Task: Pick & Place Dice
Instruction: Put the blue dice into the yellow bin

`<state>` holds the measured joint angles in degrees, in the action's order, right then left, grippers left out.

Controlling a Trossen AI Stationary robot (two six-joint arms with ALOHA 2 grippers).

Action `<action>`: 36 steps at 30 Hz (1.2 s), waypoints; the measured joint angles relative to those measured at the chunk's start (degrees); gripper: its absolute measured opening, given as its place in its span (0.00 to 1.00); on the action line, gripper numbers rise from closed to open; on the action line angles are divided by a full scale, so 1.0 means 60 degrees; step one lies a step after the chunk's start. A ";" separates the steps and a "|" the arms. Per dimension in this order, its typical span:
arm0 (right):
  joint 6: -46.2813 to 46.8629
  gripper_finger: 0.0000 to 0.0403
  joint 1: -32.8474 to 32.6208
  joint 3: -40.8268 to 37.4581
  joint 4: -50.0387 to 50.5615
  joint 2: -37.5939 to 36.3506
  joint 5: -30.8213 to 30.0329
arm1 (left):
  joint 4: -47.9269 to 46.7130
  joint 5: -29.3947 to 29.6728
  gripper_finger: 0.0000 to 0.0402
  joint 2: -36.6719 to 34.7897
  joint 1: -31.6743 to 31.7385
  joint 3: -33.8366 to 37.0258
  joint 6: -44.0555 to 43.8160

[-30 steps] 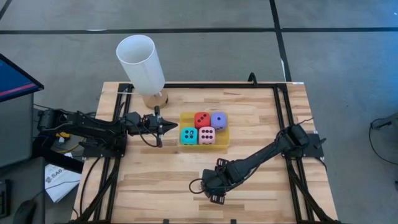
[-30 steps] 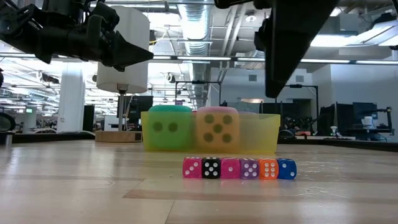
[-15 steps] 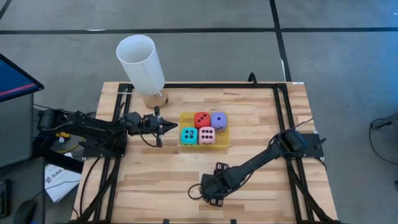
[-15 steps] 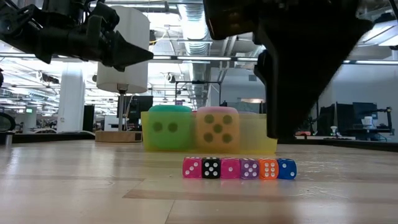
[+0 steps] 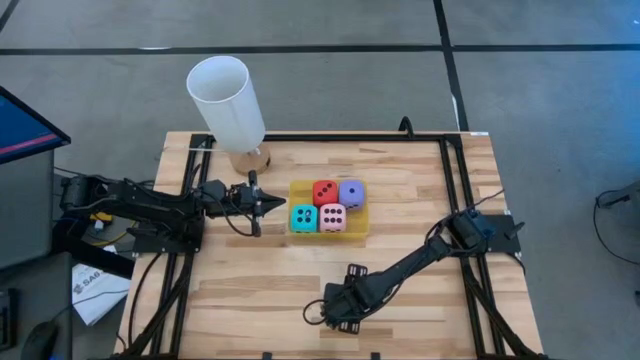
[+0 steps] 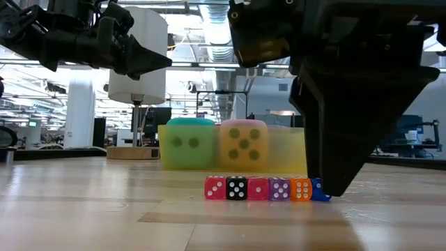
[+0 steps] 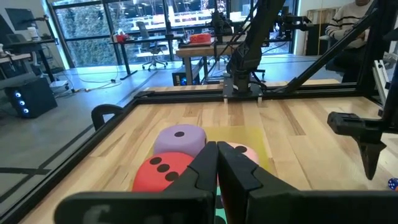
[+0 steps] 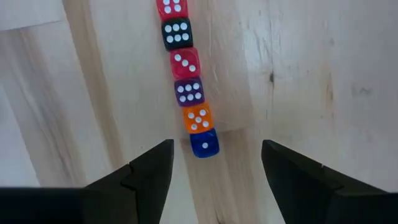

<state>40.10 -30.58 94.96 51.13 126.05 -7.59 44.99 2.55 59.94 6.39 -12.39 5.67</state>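
The 4 soft foam dice with black pips sit 2 by 2 in a shallow translucent yellow tray (image 5: 362, 232) mid-table: red cube (image 5: 324, 192) and purple cube (image 5: 351, 192) on the far side, cyan cube (image 5: 303, 217) and pink cube (image 5: 333, 218) on the near side, all flat and square to the tray. The table is pale wood planks (image 5: 250, 290) with a black frame; an open office sits behind. A white plastic cylinder (image 5: 228, 102) stands on a wooden base. The left gripper (image 5: 277, 205) hovers beside the tray, jaws clenched with nothing in them. The right gripper (image 8: 214, 163) hangs spread over a row of tiny hard dice (image 8: 184, 79), holding nothing.
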 joint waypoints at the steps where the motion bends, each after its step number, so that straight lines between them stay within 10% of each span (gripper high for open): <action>1: -0.0004 0.59 -0.0007 0.0000 0.0030 0.0001 0.0001 | -0.0008 0.0000 0.00 0.0000 0.0000 0.0000 0.0002; 18: -0.0038 0.58 -0.0033 0.0038 -0.0251 0.0239 0.0013 | -0.0004 0.0000 0.00 0.0000 0.0000 0.0002 0.0004; 36: -0.0182 0.34 -0.0017 0.0053 -0.0067 0.0223 0.0307 | -0.0004 0.0000 0.00 0.0000 0.0002 0.0002 0.0004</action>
<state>39.00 -30.68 95.28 50.73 127.39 -5.74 44.97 2.55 59.94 6.41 -12.38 5.69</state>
